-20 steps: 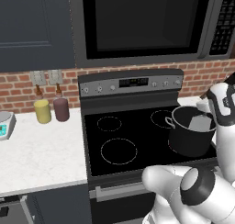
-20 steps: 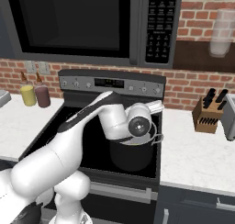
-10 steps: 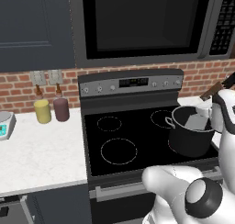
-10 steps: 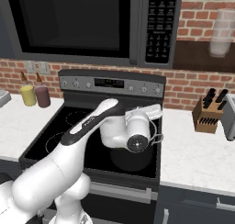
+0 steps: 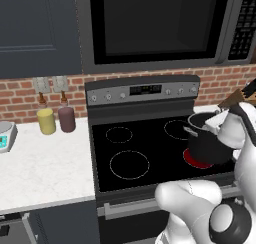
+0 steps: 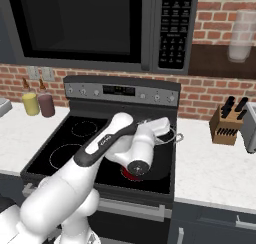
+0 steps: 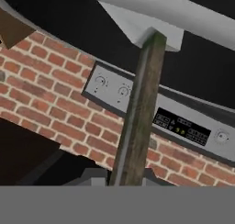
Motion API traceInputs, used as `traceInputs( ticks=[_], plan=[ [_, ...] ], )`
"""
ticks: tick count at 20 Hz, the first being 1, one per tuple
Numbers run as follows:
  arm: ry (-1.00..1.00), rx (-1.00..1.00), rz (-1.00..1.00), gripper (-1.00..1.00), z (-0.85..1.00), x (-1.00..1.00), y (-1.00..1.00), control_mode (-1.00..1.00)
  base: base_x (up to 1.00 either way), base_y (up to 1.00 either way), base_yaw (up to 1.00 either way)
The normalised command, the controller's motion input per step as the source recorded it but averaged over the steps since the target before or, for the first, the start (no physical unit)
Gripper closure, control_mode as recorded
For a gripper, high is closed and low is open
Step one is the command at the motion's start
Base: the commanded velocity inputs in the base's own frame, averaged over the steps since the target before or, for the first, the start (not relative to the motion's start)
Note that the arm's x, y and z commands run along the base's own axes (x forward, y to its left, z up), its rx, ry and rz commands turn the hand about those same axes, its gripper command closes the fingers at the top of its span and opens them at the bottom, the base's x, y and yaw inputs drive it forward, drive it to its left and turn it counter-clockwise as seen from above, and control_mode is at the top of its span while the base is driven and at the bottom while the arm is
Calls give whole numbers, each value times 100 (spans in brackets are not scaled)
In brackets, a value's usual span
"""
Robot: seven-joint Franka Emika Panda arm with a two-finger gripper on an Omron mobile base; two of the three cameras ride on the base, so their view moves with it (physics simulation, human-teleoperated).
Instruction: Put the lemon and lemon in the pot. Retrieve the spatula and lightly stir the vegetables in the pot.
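The dark pot (image 5: 206, 147) stands on the front right burner of the stove. My gripper (image 7: 124, 179) is shut on the spatula (image 7: 137, 113). The thin dark handle runs up from between the fingers to its light-grey blade (image 7: 134, 22), with the stove's control panel behind it. In the left base view the white hand (image 5: 227, 128) hangs at the pot's right rim, and in the right base view the hand (image 6: 157, 125) lies across the pot. The lemons are hidden from view.
A red glow (image 5: 196, 161) shows on the burner under the pot. A pale-yellow jar (image 5: 46, 121) and a dark maroon jar (image 5: 66, 119) stand on the left counter by the wall. A knife block (image 6: 227, 125) sits on the right counter. The microwave (image 5: 155, 23) hangs over the stove.
The wrist has sunk lower and turned at the pot, with the spatula still in the grip. The pot has shifted and tipped; the jars have stayed in place.
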Motion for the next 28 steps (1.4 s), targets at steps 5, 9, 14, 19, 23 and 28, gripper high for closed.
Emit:
traceInputs(
  ticks=[5, 9, 14, 19, 23, 28],
  plan=[
    [21, -25, -2, 100, 40, -57, 0, -100, 0, 0, 0],
    [2, -17, -1, 100, 46, -100, 0, -100, 0, 0, 0],
    [-14, 1, 0, 100, 45, -62, 19, -100, 0, 0, 0],
    [0, 18, 1, 100, 35, 4, 55, -100, 0, 0, 0],
    [27, 29, 9, 100, 50, 17, 48, -100, 0, 0, 0],
    [22, 27, 12, 100, 9, 4, 20, -100, 0, 0, 0]
  ],
)
